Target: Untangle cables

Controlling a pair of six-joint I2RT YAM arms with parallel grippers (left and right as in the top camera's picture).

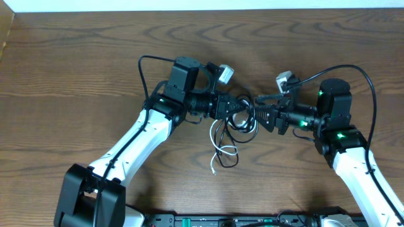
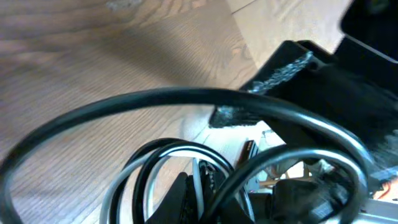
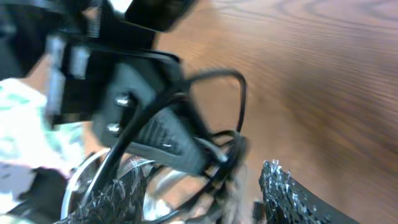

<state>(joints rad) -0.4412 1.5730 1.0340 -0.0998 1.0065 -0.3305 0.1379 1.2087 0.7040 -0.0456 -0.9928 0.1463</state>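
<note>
Two robot arms meet nose to nose over the middle of a dark wooden bench (image 1: 76, 69), with a knot of thin cord between them. The left end effector (image 1: 243, 108) is clamped shut on the bundle, and the black cable (image 1: 248, 128) loops out around and below its tip. The right end effector (image 1: 261, 117) faces it from just beside, fingers spread apart and gripping nothing. Seen from the right wrist, its two rough-padded fingers (image 3: 292, 193) stand on either side of the tangle, and the left arm's closed tip reaches in between them from above.

The white cable (image 1: 224, 150) runs out of the same bundle toward the near edge of the bench. It curls in small loops above the wood, and its free end hangs apart from both arms. A strand of the black cable crosses those white loops.

From the left wrist, black and white strands show side by side in tight rings close under the camera, with a larger black loop arching over them. That view is too blurred to tell which strand passes over which. Both cords are tangled together at the grip.
</note>
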